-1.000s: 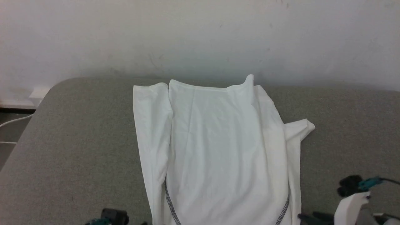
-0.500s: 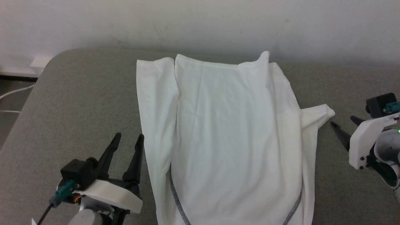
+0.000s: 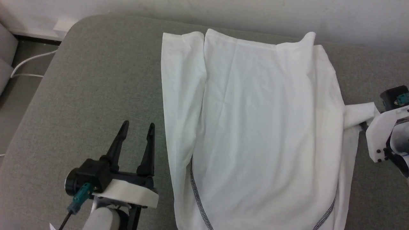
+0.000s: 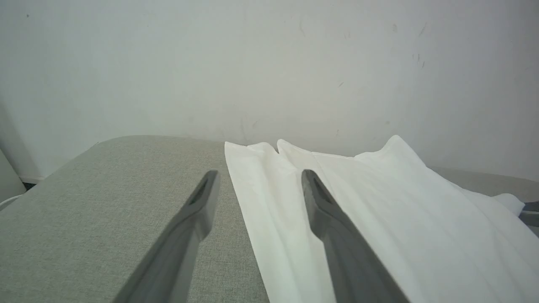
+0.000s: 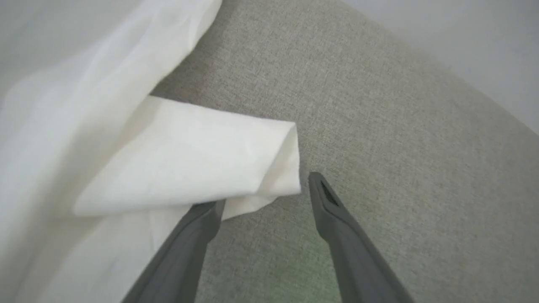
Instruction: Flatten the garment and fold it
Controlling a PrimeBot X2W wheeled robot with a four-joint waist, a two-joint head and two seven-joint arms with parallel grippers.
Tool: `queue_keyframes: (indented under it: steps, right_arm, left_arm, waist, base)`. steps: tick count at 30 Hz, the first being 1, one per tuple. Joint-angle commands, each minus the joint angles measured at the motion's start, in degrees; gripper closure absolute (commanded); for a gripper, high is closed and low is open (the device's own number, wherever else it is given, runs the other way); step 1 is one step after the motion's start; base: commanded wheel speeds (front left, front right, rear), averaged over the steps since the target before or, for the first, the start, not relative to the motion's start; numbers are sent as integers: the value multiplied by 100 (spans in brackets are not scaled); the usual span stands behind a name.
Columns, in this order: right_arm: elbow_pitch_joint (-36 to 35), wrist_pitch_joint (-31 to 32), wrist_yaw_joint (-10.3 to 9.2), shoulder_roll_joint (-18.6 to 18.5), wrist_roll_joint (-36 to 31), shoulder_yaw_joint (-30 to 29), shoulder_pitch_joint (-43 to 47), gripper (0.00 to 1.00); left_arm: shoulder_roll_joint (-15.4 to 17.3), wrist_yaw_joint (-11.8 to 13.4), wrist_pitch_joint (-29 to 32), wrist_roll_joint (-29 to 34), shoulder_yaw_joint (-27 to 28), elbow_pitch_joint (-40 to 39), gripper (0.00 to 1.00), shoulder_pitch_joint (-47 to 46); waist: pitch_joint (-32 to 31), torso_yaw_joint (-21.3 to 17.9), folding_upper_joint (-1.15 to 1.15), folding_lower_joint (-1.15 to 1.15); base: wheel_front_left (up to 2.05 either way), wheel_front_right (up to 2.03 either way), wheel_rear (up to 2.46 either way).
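The garment is a white shirt lying flat and lengthwise on a grey cushion, with dark zigzag stitching near its bottom edge. One sleeve end sticks out to the right. My left gripper stands open just left of the shirt's left edge and holds nothing; in the left wrist view its fingertips straddle that edge of the garment. My right gripper is open at the sleeve end, whose corner lies between the fingertips. In the head view that gripper is mostly hidden behind its white mount.
A white wall runs close behind the cushion's far edge. At the far left the cushion's rounded corner drops to the floor, where a white cable lies. Bare grey cushion stretches left of the shirt and right of the sleeve.
The head camera has tilted down, so the whole picture shifted. My left gripper rose into view beside the shirt's left edge. My right gripper moved up to the sleeve end.
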Motion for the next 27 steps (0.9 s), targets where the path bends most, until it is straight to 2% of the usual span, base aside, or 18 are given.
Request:
queue_keyframes:
  steps: [1,5,6,7,8,13,19,23,27]
  right_arm:
    - [85,-14,-8,-25,-72,24,-109,0]
    - [427,37,-8,7,-110,72,-129,0]
    - [514,49,-8,31,-81,58,-123,4]
    - [592,51,-8,45,-75,59,-114,67]
    - [663,35,-8,43,-87,57,-107,100]
    - [999,-292,-8,-15,-221,-370,-131,100]
    - [1099,-904,-8,-173,-612,-1414,-98,100]
    - [888,-1143,-8,-243,-946,-2165,72,100]
    - [313,-1257,-8,-231,-1368,-2896,319,100]
  left_arm:
    - [-76,-79,-26,69,79,21,0,53]
    - [-269,-316,-26,230,250,133,0,42]
    - [-313,-363,-26,262,295,161,0,41]
    - [-354,-406,-26,288,341,194,0,44]
    - [-390,-448,-26,316,385,225,0,47]
    - [-518,-613,-27,448,564,366,0,92]
    - [-632,-738,-27,510,757,427,0,206]
    - [-681,-798,-27,560,823,469,0,310]
    - [-716,-839,-27,589,876,506,0,410]
  waist:
    - [145,129,0,-1]
    - [192,176,0,-1]
    - [195,179,0,-1]
    - [192,177,0,-1]
    - [185,170,0,-1]
    - [13,59,0,-1]
    - [-326,-153,0,-1]
    - [-547,-288,0,-1]
    - [-728,-381,0,-1]
  base:
    - [0,0,0]
    - [0,0,0]
    - [0,0,0]
    - [0,0,0]
    - [0,0,0]
    - [0,0,0]
    - [0,0,0]
    - [0,0,0]
    - [0,0,0]
